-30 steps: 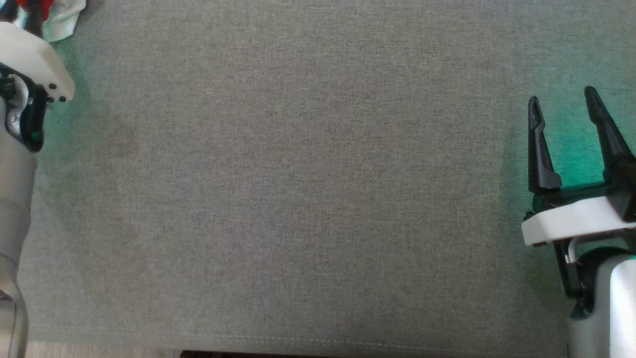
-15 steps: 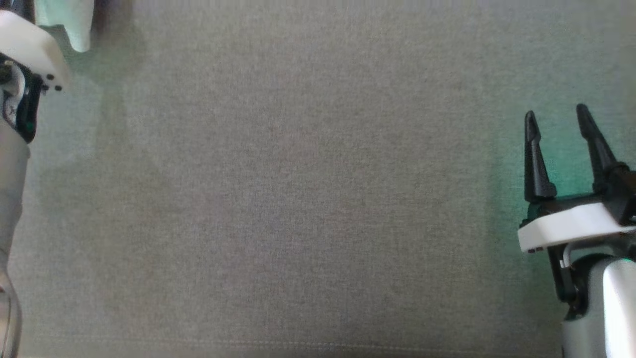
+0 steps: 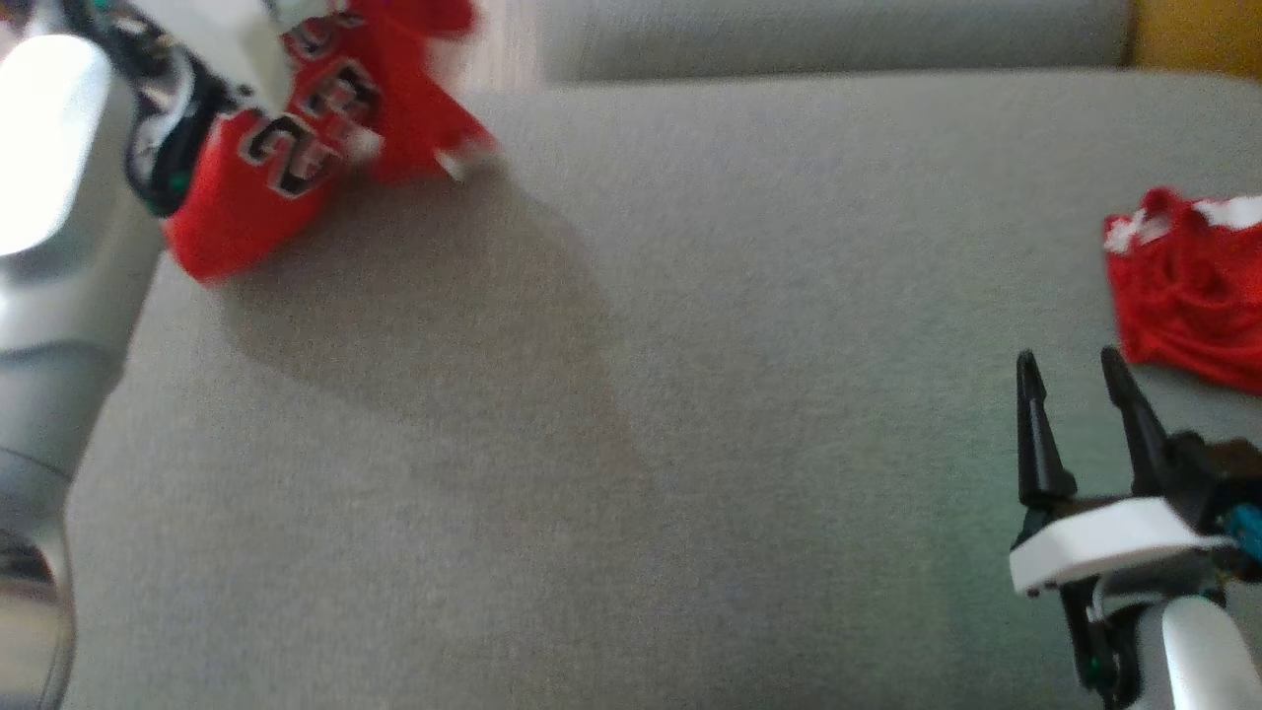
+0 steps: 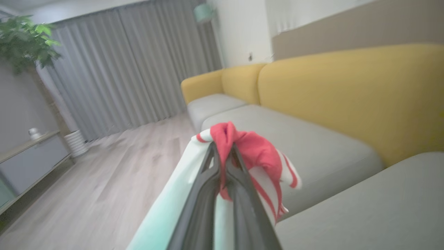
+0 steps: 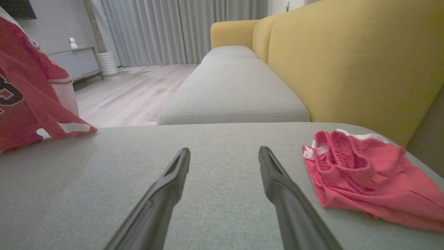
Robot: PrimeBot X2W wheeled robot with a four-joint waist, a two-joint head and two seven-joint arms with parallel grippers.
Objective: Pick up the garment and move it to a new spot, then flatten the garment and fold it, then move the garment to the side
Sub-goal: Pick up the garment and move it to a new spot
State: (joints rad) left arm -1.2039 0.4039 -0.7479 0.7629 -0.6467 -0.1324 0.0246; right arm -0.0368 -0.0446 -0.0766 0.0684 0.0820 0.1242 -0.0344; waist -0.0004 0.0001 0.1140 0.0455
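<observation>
The garment, a red jersey with black-and-white numbers and white trim, hangs blurred over the sofa's far left corner. In the left wrist view my left gripper is shut on a bunched fold of the garment, its pale inner side draping below the fingers. The right wrist view has the garment hanging at its left edge, its hem touching the cushion. My right gripper stands open at the lower right, just above the seat, with nothing between its fingers.
Red mesh shorts lie crumpled on the grey seat cushion, just beyond and right of the right gripper. A yellow backrest runs along the right side. A second grey cushion and wooden floor lie past the far end.
The head camera has swung, bringing the sofa's far edge and the red shorts into view. The left gripper has finished closing, and the garment now hangs from it off the cushion.
</observation>
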